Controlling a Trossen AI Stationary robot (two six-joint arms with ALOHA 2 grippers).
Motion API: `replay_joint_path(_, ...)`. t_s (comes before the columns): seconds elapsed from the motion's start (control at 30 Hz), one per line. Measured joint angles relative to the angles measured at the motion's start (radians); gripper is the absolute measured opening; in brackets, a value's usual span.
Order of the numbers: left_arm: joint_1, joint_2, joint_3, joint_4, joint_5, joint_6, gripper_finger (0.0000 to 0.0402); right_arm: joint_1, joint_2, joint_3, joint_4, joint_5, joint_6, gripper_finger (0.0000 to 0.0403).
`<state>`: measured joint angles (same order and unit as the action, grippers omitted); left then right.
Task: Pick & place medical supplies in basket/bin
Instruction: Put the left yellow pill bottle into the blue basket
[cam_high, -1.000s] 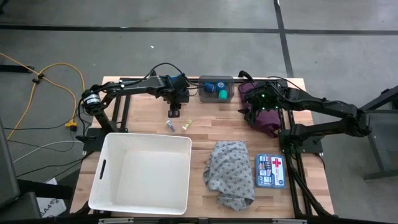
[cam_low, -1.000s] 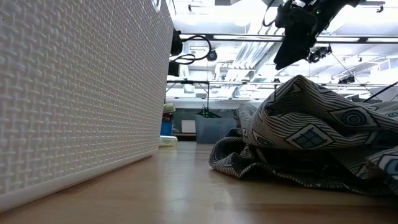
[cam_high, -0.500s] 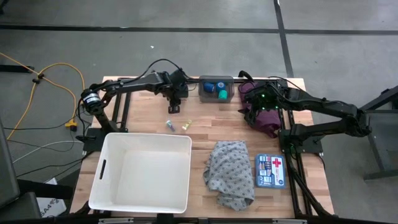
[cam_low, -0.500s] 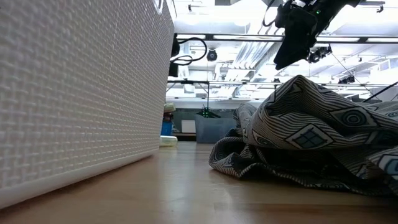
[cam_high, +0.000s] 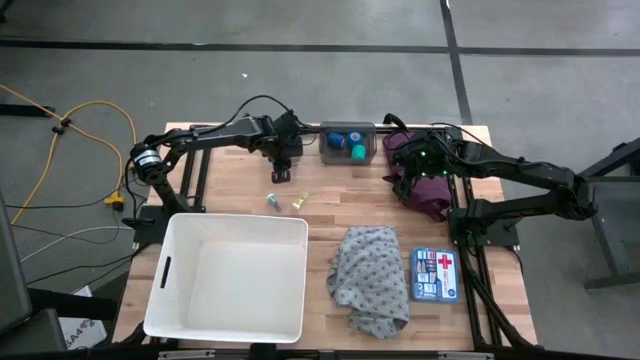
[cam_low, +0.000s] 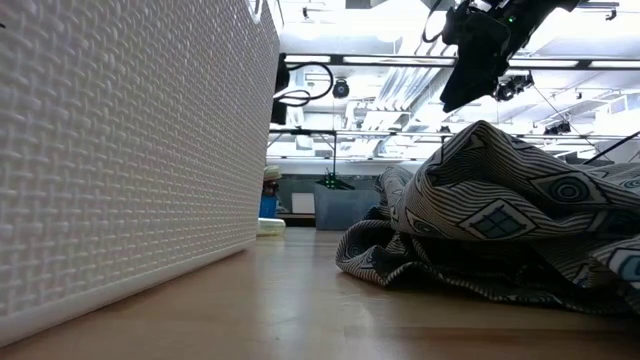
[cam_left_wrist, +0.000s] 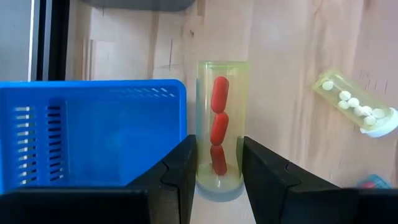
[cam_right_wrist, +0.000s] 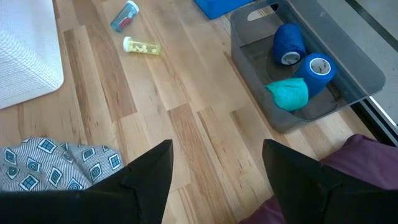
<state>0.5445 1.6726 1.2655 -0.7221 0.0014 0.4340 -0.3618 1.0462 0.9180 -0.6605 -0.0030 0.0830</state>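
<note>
**Left jaws clamped on a vial of red capsules**

The vial (cam_left_wrist: 219, 124) is a small clear yellowish tube with three red capsules stacked end to end inside it. It sits squarely between the left gripper (cam_left_wrist: 219, 163) jaws, which are clenched against its two sides near the lower end. Its long axis runs straight out ahead of the jaws, with the far end pointing away from the wrist and the near end hidden down between the fingers. It looks light, rigid and smooth (a slick plastic wall, so it could slide or twist if the grip is shallow). The best hold is likely across the middle of the barrel, not the rounded ends.

Just beside the jaws on one side is the blue bin (cam_left_wrist: 93, 134). On the other side, apart from them, a second vial (cam_left_wrist: 354, 102) holding white pills lies tilted on the counter (cam_left_wrist: 292, 50).

From above, the left gripper (cam_high: 283, 160) hangs over the far part of the counter, well apart from the white basket (cam_high: 175, 300), which looks empty.

The right gripper (cam_high: 425, 165) waits with jaws part open over the maroon cloth (cam_high: 432, 190), holding nothing that I can see. The grey bin (cam_right_wrist: 298, 74) of tape rolls (cam_right_wrist: 289, 46) lies ahead of it, and the grey patterned cloth (cam_high: 370, 275) lies nearer the basket.
</note>
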Motion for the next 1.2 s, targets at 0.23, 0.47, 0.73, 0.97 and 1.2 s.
replay_joint_path(0.23, -0.004, 0.000, 0.000, -0.011, 0.000, -0.047, 0.0107, 0.000, 0.000, 0.000, 0.000, 0.000, 0.000, 0.0236)
replay_joint_path(0.47, -0.019, -0.013, 0.000, -0.021, -0.029, -0.073, 0.0107, 0.000, 0.000, 0.000, 0.000, 0.000, 0.000, 0.0236)
replay_joint_path(0.73, -0.031, -0.041, 0.000, -0.046, -0.062, -0.132, 0.0107, 0.000, 0.000, 0.000, 0.000, 0.000, 0.000, 0.0236)
replay_joint_path(0.97, -0.031, -0.042, 0.000, -0.072, -0.063, -0.185, 0.0107, 0.000, 0.000, 0.000, 0.000, 0.000, 0.000, 0.0236)
replay_joint_path(1.2, -0.031, -0.042, 0.000, -0.072, -0.063, -0.192, 0.0107, 0.000, 0.000, 0.000, 0.000, 0.000, 0.000, 0.0236)
